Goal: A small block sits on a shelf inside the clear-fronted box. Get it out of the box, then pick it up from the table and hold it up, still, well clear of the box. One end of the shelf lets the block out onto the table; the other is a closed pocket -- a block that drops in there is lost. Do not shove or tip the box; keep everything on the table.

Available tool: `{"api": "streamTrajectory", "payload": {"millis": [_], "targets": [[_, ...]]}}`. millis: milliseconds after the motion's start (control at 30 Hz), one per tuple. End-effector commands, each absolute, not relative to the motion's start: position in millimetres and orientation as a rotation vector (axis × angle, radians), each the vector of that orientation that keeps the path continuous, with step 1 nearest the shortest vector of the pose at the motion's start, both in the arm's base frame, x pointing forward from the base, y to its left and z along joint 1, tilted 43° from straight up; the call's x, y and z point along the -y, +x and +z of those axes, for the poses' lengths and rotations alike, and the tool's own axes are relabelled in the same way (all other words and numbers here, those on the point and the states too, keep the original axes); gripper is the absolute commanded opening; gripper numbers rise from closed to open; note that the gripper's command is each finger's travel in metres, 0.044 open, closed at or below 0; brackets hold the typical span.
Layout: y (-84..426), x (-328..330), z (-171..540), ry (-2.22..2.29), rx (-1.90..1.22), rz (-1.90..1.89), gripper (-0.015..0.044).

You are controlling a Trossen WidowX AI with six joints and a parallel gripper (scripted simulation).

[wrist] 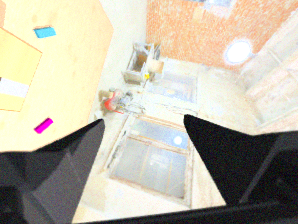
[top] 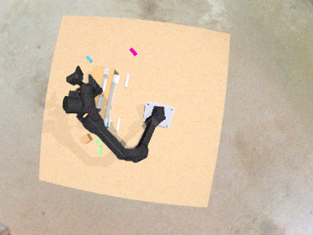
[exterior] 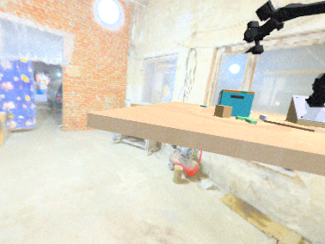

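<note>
In black, poised high, with gripper (top: 84, 71) (exterior: 254, 41) (wrist: 145, 120) spread around nothing. Seen below, from overhead: box (top: 111, 86) (exterior: 236, 103) (wrist: 20, 60) running lengthwise up the view. Can tell small block's place, though perhaps hidden by arm (top: 108, 137) (exterior: 297, 12).

Box (top: 112, 83) (exterior: 236, 103) on table (top: 182, 165) (exterior: 172, 122) (wrist: 75, 75), arm (top: 109, 138) (exterior: 292, 14) above box

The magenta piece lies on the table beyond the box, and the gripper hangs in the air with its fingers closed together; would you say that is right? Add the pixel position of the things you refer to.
Not quite: the gripper (top: 84, 74) (wrist: 145, 120) is open, its fingers well apart in the wrist view. The magenta piece (top: 133, 51) (wrist: 43, 125) does lie on the table.
</note>
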State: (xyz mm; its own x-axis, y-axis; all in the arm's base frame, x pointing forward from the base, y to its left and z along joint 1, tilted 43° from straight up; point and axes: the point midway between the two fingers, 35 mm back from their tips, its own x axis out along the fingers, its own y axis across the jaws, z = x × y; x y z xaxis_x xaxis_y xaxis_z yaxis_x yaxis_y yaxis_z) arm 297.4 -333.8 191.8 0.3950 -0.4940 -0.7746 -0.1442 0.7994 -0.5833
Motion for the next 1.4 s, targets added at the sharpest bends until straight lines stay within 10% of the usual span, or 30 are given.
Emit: {"api": "streamTrajectory", "payload": {"millis": [0, 433, 1367], "targets": [[312.2, 287.3, 153.1, -0.701, -1.194, 0.08, 0.04], [307.1, 107.8, 76.0, -0.823, -0.948, 1.172, 0.04], [313.2, 85.3, 51.7, -0.823, -0.941, 1.184, 0.04]]}}
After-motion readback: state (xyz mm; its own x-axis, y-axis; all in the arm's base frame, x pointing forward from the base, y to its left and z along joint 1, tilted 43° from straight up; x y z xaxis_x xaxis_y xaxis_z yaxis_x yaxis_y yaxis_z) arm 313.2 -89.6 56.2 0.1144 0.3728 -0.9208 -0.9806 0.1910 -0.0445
